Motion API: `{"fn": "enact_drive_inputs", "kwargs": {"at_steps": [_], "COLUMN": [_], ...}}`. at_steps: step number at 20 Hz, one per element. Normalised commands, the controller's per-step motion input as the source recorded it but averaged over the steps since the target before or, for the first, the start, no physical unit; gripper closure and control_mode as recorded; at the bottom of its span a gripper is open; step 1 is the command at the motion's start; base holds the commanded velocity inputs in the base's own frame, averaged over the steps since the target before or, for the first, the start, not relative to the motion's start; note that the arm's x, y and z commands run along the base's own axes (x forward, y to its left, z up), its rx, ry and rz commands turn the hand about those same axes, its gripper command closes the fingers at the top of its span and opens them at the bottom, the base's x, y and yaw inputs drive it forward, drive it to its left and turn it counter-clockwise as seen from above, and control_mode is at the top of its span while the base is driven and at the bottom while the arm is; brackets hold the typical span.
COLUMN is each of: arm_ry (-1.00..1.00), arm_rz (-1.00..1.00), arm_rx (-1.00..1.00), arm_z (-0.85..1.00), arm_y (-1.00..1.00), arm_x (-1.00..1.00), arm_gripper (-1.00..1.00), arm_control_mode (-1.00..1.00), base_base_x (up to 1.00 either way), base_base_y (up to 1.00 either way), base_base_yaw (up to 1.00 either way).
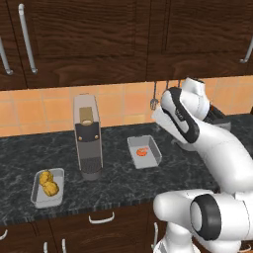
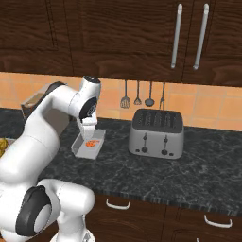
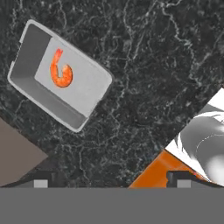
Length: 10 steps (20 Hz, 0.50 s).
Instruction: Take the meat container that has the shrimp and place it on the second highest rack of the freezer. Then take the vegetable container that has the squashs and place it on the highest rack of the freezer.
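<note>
In the left base view, the tabletop (image 1: 59,148) is dark stone with pale veins, and it looks polished. The shrimp container (image 1: 144,151) is a grey rectangular tray with low walls, and one curled orange shrimp (image 1: 142,152) lies inside. It sits to the left of the white glossy arm. Further left stands a tall grey coffee machine (image 1: 88,143). Beyond it rests the squash container (image 1: 48,188), the same kind of tray, with lumpy yellow squashes (image 1: 48,183).

In the right base view, the gripper (image 2: 89,134) hangs well above the counter, short of the shrimp container (image 2: 89,144), and is not touching it. To the right of the gripper stands a shiny metal toaster (image 2: 157,133) with rounded corners. Thin dark utensils (image 2: 138,94) hang on the orange tiled wall behind.

In the hand view, the two dark fingertips (image 3: 40,180) stand wide apart with nothing between them, so the gripper is open. The shrimp container (image 3: 83,85) lies ahead of it toward the left finger, turned diagonally on the veined stone.
</note>
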Motion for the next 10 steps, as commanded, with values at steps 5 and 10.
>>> {"fn": "enact_drive_inputs", "kwargs": {"at_steps": [5,10], "arm_ry": [0.04,0.0], "arm_rz": [-0.09,0.0], "arm_rx": [0.05,0.0], "arm_z": [-0.23,-0.33], "arm_y": [0.0,0.1], "arm_x": [-0.05,0.02], "arm_gripper": [-1.0,-1.0], "arm_control_mode": [-1.0,-1.0], "base_base_x": [0.0,0.0], "base_base_y": [0.0,0.0], "base_base_yaw": [0.0,0.0]}}
